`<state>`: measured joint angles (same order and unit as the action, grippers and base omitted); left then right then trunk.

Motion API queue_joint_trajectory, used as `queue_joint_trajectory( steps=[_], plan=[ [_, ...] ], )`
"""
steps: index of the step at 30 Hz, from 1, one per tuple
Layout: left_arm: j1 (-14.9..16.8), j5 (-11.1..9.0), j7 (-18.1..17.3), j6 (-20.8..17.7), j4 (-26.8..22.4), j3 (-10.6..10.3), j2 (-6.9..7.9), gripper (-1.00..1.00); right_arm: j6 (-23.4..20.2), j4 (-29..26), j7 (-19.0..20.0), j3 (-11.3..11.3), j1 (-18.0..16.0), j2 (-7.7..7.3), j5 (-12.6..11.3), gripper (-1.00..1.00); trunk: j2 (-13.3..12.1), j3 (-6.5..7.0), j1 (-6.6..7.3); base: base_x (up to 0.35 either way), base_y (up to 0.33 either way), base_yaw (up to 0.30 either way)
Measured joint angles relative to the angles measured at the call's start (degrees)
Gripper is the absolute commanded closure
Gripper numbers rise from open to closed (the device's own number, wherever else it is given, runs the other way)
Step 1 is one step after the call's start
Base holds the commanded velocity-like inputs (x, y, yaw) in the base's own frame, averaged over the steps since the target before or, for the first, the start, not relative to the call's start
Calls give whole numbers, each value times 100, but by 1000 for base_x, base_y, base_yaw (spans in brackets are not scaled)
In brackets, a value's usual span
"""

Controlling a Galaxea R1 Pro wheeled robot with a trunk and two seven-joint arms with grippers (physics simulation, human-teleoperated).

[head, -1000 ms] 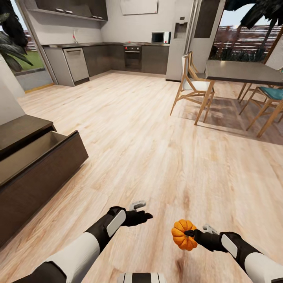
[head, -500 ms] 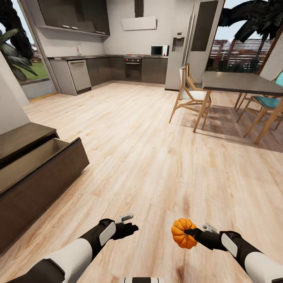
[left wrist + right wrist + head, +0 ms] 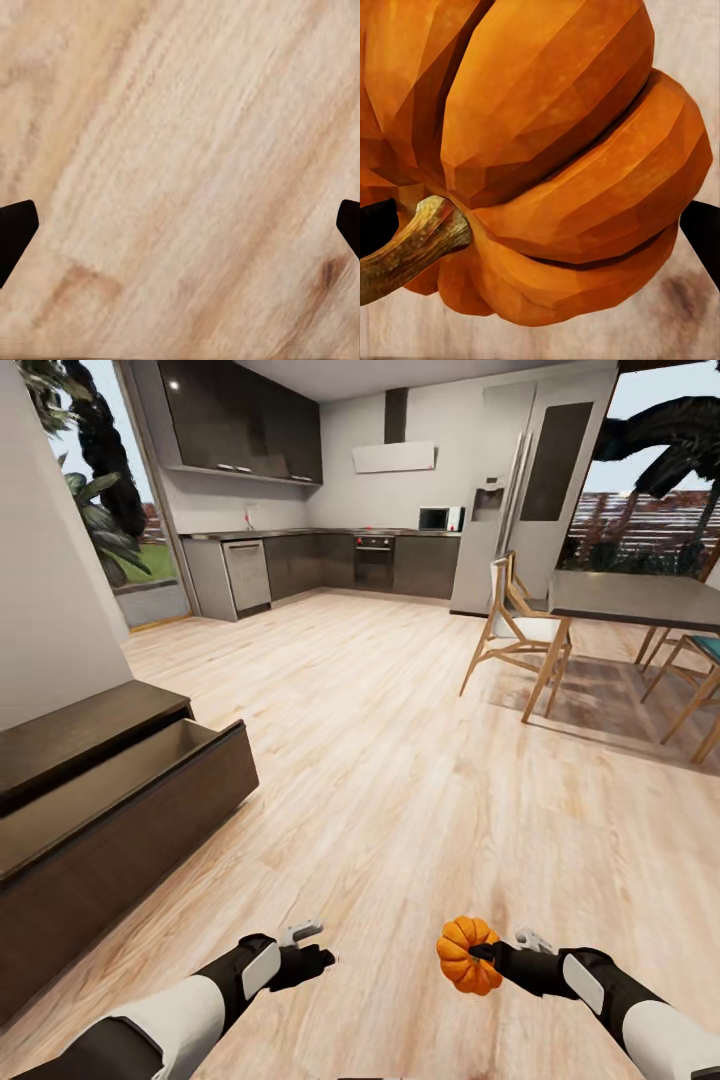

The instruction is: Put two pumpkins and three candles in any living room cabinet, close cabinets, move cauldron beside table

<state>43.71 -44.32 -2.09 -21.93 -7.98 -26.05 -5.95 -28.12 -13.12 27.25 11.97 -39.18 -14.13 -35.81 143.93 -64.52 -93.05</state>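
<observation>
My right gripper [image 3: 487,953] is shut on a bright orange ribbed pumpkin [image 3: 465,955], held low over the wood floor at the bottom right of the head view. Close up in the right wrist view, the pumpkin [image 3: 547,157] sits between the dark fingertips [image 3: 701,236], its brown stem to one side. My left gripper [image 3: 322,957] hangs open over bare floor, its fingertips [image 3: 15,232] wide apart with nothing between them. The long dark-brown cabinet [image 3: 120,830] stands at the left, one drawer [image 3: 130,765] pulled out with its pale inside showing.
A dining table [image 3: 630,600] with wooden chairs [image 3: 515,625] stands at the right. The dark grey kitchen [image 3: 330,555] and a tall fridge [image 3: 510,500] line the far wall. A white wall [image 3: 50,590] rises behind the cabinet. Wide wood floor [image 3: 400,760] lies ahead.
The head view has tilted up and swung, so the room shifted in the picture. My left arm has drawn back and lower. The right gripper keeps the pumpkin in the same place.
</observation>
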Motion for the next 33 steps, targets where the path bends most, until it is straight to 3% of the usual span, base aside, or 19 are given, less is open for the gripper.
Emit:
queue_joint_trajectory(
  steps=[7,16,29,33],
  plan=[
    [-29,1,6,187,51,2,9,-100,15,0,-130,-13,0,-5,441,100,0,0,0,-3,0,29],
    [-52,21,9,881,632,28,93,-100,371,2,-408,2,-1,4,491,100,0,2,-3,-250,0,155],
    [-59,33,53,944,664,27,74,-100,420,4,-399,46,5,26,506,100,0,48,-3,-309,0,270],
    [-59,27,53,951,664,26,70,-100,426,6,-415,224,8,29,495,100,0,68,-1,-173,0,250]
  ],
)
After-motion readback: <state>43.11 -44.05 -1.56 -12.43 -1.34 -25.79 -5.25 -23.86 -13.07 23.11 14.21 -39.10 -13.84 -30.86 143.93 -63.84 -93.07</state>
